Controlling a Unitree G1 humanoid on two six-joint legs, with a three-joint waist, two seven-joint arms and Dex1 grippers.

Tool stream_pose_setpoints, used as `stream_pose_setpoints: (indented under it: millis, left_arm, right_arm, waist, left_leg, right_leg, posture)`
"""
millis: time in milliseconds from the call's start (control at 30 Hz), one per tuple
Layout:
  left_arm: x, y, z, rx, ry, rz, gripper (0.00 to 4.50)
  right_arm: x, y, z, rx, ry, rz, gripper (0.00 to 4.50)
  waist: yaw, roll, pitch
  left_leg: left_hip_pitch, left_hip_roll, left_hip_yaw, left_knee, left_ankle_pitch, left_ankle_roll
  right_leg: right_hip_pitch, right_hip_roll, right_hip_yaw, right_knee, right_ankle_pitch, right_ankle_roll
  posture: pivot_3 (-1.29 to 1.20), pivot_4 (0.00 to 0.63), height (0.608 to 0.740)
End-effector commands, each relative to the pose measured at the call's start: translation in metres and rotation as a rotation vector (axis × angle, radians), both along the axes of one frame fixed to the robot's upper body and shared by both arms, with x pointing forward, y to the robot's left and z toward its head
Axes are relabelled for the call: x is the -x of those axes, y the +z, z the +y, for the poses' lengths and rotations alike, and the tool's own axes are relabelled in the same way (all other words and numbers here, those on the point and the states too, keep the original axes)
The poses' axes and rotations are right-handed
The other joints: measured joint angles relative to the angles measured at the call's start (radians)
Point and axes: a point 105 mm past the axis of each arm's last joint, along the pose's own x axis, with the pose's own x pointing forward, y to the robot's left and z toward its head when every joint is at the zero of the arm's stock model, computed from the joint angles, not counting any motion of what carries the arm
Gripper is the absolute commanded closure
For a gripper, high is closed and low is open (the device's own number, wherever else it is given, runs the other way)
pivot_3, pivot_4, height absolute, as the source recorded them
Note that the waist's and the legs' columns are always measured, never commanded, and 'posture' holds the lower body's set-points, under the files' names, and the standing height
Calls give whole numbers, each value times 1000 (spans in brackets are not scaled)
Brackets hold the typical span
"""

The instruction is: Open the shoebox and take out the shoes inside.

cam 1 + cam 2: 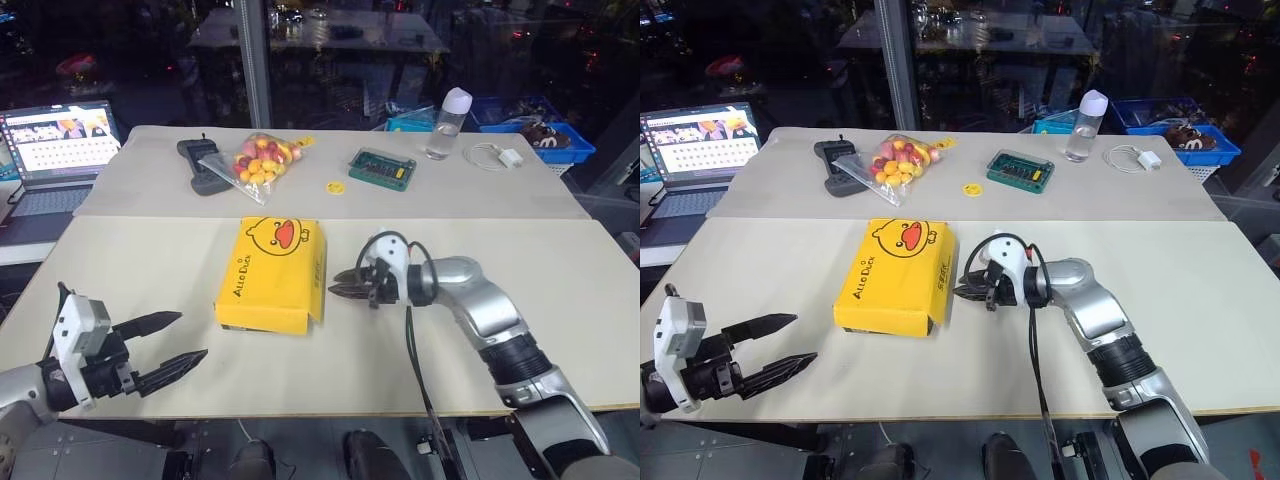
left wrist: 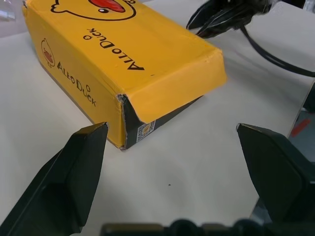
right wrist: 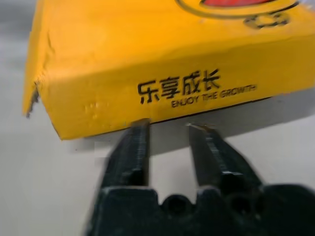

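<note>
Pale tabletop (image 1: 150,260), closed shoebox (image 1: 270,272) lying flat near its middle, a gripper at either side.

Right gripper (image 1: 344,288) is held level at the box's right long side, its fingers nearly together with a narrow gap, tips just at the lower edge of the lid wall (image 3: 197,98); nothing is grasped. Left gripper (image 1: 180,340) is spread wide and empty, set apart from the box's near left corner (image 2: 123,123). The yellow lid is seated fully; the shoes are not seen. Bare surface is left on all sides of the box. On the farther table (image 1: 560,190), well apart, are ranged a black handheld device (image 1: 197,163), a bag of coloured balls (image 1: 257,160), a green case (image 1: 382,168), a bottle (image 1: 446,125) and a white cable (image 1: 495,155). A laptop (image 1: 55,150) is placed at far left.
</note>
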Motion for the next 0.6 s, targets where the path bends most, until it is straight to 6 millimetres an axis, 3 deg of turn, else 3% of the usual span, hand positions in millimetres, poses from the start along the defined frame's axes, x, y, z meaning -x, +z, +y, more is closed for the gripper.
stream_pose_setpoints:
  millis: [33, 333, 433, 600]
  left_arm:
    - [1, 8, -5, 3, -33, -50, 0]
    - [1, 11, -5, 8, -37, -64, 0]
    - [1, 11, -6, 12, -34, -66, 0]
    - [0, 10, -9, 15, -36, -65, 0]
  right_arm:
    - [1, 11, 15, 21, 83, -90, 4412]
    - [-11, -5, 29, 120, 103, -155, 4412]
    - [-10, 2, 41, 95, 124, -173, 4412]
    - [-13, 12, 46, 81, 118, -192, 4412]
  waist:
    - [0, 0, 0]
    - [-1, 0, 0]
    - [-3, 0, 0]
    - [-3, 0, 0]
  left_leg:
    - [0, 0, 0, 0, 0, 0]
    - [0, 0, 0, 0, 0, 0]
    - [0, 0, 0, 0, 0, 0]
    - [1, 1, 0, 0, 0, 0]
  right_leg:
    - [0, 0, 0, 0, 0, 0]
    - [0, 0, 0, 1, 0, 0]
    - [0, 0, -1, 1, 1, 1]
    - [0, 1, -1, 1, 2, 3]
  posture:
    - [0, 150, 712]
    - [0, 150, 712]
    - [0, 150, 712]
    - [0, 150, 712]
